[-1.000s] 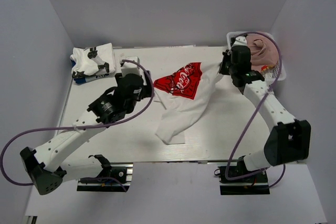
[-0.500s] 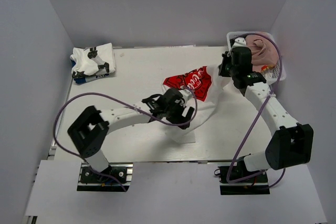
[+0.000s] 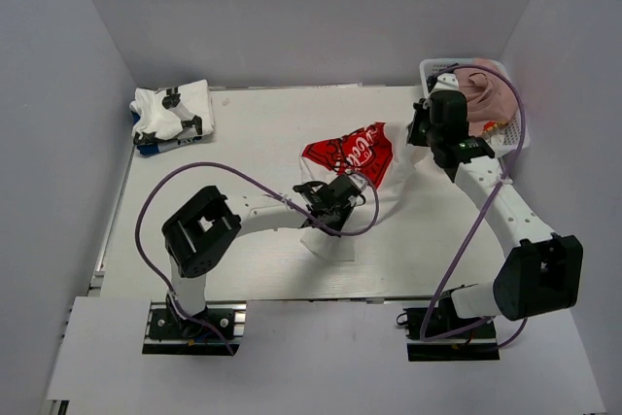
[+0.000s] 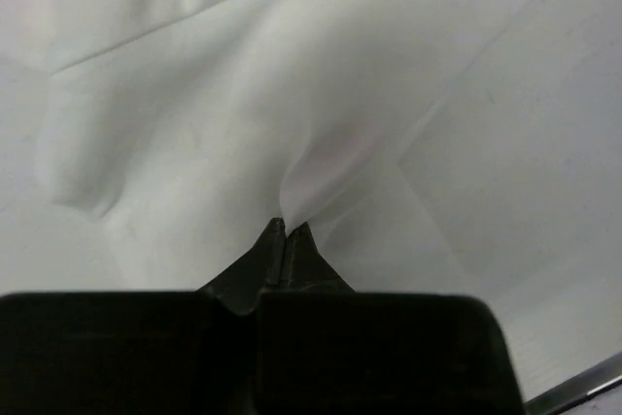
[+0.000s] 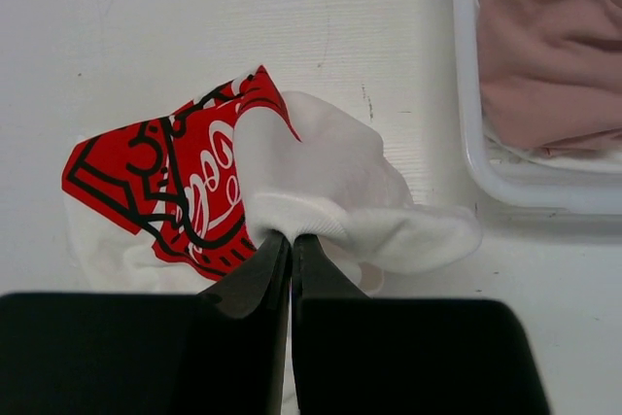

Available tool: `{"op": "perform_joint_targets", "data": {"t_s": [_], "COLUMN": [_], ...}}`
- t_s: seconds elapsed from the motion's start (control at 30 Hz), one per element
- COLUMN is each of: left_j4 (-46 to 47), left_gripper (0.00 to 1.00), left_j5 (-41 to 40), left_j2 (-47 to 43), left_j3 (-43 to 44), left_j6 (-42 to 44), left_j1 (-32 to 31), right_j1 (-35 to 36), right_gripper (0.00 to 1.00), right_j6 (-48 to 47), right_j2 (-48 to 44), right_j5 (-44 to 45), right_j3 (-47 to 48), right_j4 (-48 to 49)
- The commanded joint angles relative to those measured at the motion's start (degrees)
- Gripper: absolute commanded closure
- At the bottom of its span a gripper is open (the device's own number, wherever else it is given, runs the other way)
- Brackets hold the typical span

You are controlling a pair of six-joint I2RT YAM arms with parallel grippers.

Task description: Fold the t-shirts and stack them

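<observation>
The white cloth t-shirt with red Coca-Cola print (image 3: 362, 155) is folded over itself, hiding part of its lettering; the black left gripper (image 3: 337, 197) covers its near end. Right of that shirt, the white plastic lattice basket (image 5: 465, 85) and the dusty pink t-shirt (image 5: 549, 46) inside are cut off by the right wrist view's edge; the left wrist view crops the shirt itself
</observation>
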Motion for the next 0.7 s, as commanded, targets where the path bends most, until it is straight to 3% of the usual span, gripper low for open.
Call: {"op": "perform_joint_targets", "data": {"t_s": [0.0, 0.17, 0.27, 0.5, 0.67], "left_j4": [-0.98, 2.72, 6.47, 14.94, 15.46], "left_gripper": [1.00, 1.00, 1.00, 1.00, 1.00], "left_j5": [-12.94, -34.54, -40.29, -40.05, -30.30], "left_j2": [-7.52, -26.85, -37.49, -56.05, -61.33], "left_j3": [2.34, 3.65, 5.50, 8.92, 16.21], "left_j6": [-4.24, -1.25, 4.35, 10.87, 12.81], "left_j1": [0.22, 0.22, 0.22, -0.40, 0.74], "right_j1": [-0.02, -0.02, 0.15, 0.07, -0.11], "right_gripper": [1.00, 1.00, 1.00, 1.00, 1.00], "right_j6": [0.06, -1.53, -3.27, -9.33, -11.72], "right_j2": [-4.57, -10.45, -16.50, -26.37, -27.70], "right_j5": [4.09, 4.64, 1.92, -5.73, -15.40], "right_j3": [0.17, 5.87, 9.57, 18.88, 30.12], "right_j4": [1.17, -0.32, -0.15, 1.35, -1.12]}}
